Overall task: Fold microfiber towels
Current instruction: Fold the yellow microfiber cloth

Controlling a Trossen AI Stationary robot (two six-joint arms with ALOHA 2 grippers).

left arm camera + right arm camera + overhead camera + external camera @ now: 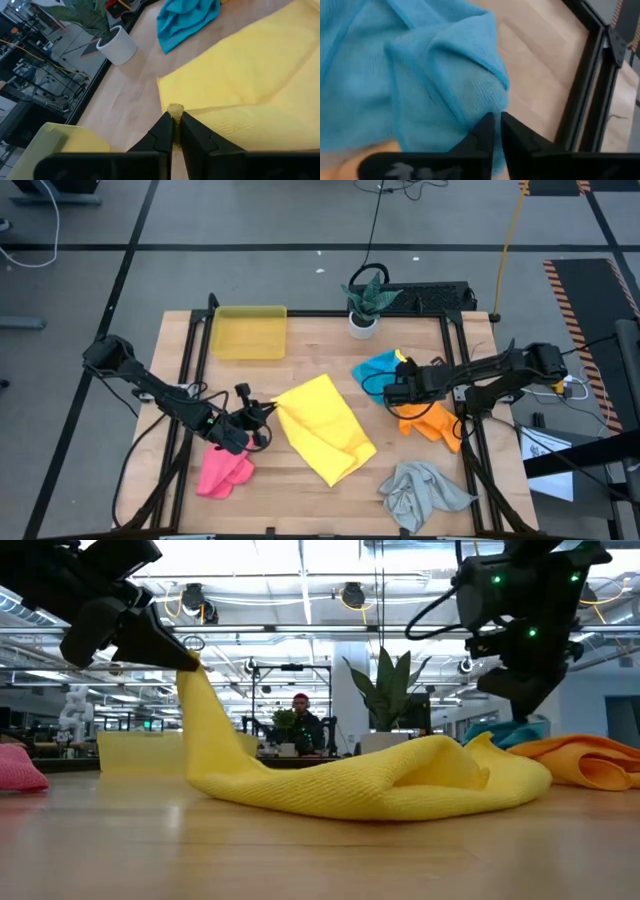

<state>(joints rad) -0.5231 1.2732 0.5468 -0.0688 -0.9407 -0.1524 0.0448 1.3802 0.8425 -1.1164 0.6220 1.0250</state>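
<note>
Pinching one corner of the yellow towel (322,427), the left gripper (268,412) sat near the table's (310,345) middle in the high view, the cloth spread rumpled and slantwise across the wood. A pink towel (224,472) lay bunched just beside that arm, a grey towel (422,490) crumpled near the front edge, and an orange towel (432,422) lay under the right arm. The right gripper (392,391) hovered at the blue towel (379,367). A yellow tray (249,332) stood at the back; nothing was in it. A potted plant (364,302) stood at the rear edge.

From the low view, the yellow towel (370,780) rose steeply to the left gripper (190,662) and sagged in soft folds on the table.

At the left wrist, the fingers (165,134) were pressed together on a small nub of yellow cloth (250,95).

At the right wrist, the fingers (487,131) stood nearly together against the blue towel (410,75); whether they held any of it I could not tell.
</note>
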